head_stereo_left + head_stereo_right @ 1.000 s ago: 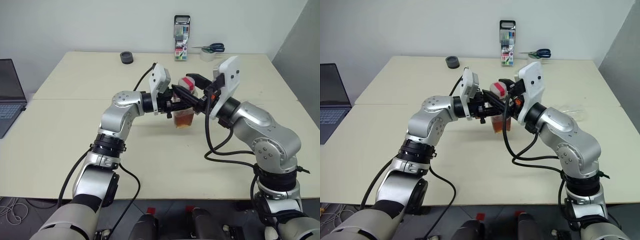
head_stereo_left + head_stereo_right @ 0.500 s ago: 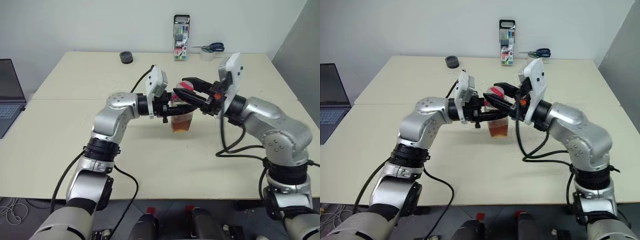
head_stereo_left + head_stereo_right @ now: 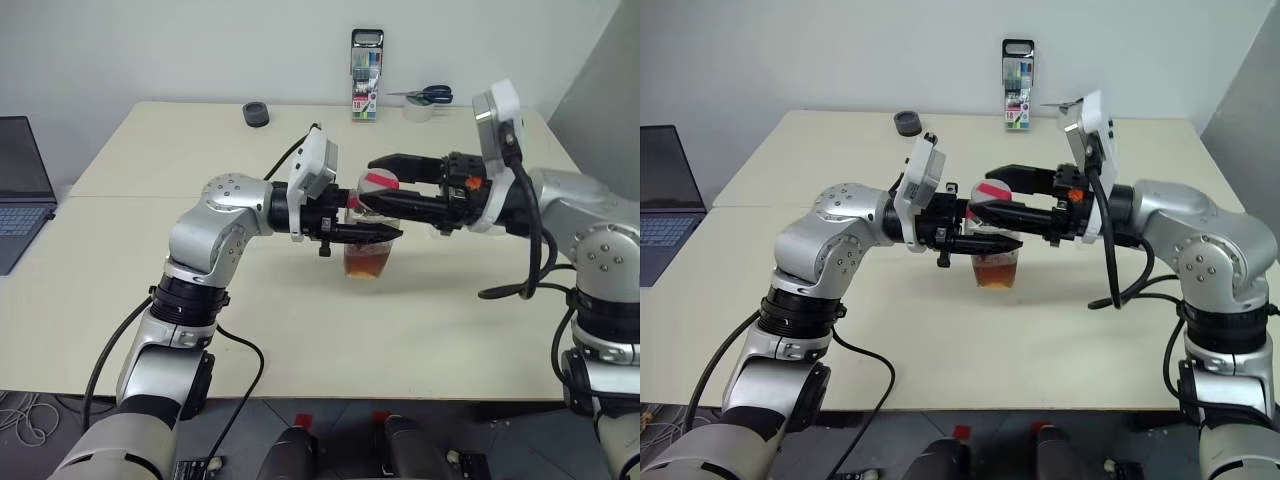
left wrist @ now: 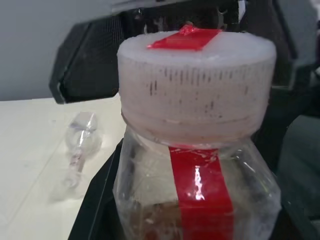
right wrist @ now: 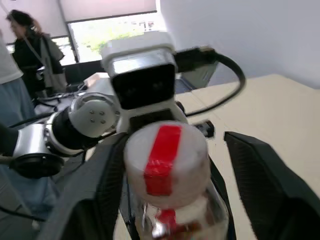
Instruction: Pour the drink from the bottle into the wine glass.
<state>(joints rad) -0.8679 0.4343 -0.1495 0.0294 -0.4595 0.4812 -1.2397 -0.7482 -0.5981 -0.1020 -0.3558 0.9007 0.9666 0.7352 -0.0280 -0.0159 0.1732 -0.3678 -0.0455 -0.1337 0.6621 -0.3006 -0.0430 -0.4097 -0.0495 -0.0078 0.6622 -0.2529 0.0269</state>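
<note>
The bottle [image 3: 367, 232] is in the air above mid-worktop [image 3: 120, 290], still capped, clamped by the left end effector [image 3: 375, 234]. The right end effector [image 3: 385, 180] straddles the cap [image 4: 196, 80], spread open; it should close squarely, then twist. Laptop [image 3: 22, 190] far left; tape roll [image 3: 255, 114], pen case [image 3: 365, 62], scissors [image 3: 428, 96] far behind, none obstructing.
</note>
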